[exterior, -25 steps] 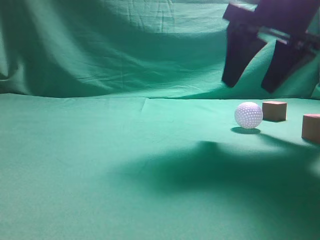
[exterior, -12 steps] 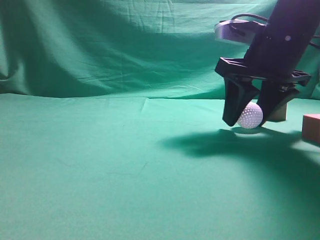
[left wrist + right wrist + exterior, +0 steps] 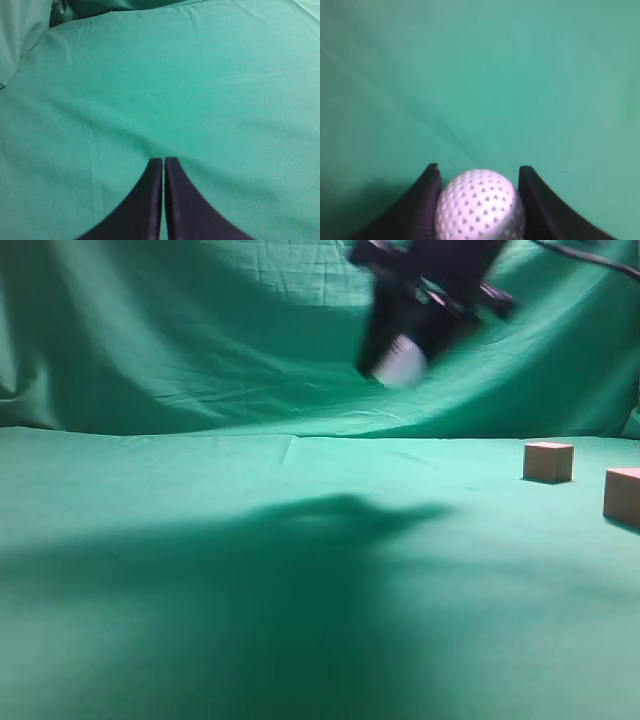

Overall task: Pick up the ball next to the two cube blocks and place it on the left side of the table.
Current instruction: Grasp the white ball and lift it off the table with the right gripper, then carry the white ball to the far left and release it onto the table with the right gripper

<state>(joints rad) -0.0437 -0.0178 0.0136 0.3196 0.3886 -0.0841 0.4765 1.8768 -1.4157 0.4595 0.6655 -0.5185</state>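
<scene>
Fingers [image 3: 427,210] of the right gripper [image 3: 479,172] clamped the white dimpled ball [image 3: 479,205] between them, one dark finger pressed against each side of it, with only green cloth showing beyond the tips. From the outside camera that gripper [image 3: 405,365] was blurred and hung high above the table [image 3: 200,570], the ball [image 3: 402,363] a pale smear at its lower end against the wrinkled green backdrop [image 3: 150,330]. Below it and a little toward the left, a broad dark shadow [image 3: 330,540] spread over the cloth. Well away to the right of the fingers and far beneath them, the two cube blocks [image 3: 549,461] sat on the table, one reddish-brown cube farther back and the other [image 3: 622,496] nearer and cut off by the frame's edge, the pair apart from each other.

Tips of the left gripper [image 3: 163,162] were pressed together with only a hairline slit between them and nothing held. Ahead of those fingers lay bare green tablecloth [image 3: 200,75], and beyond it at the upper left the fabric rose in a fold [image 3: 30,30].
</scene>
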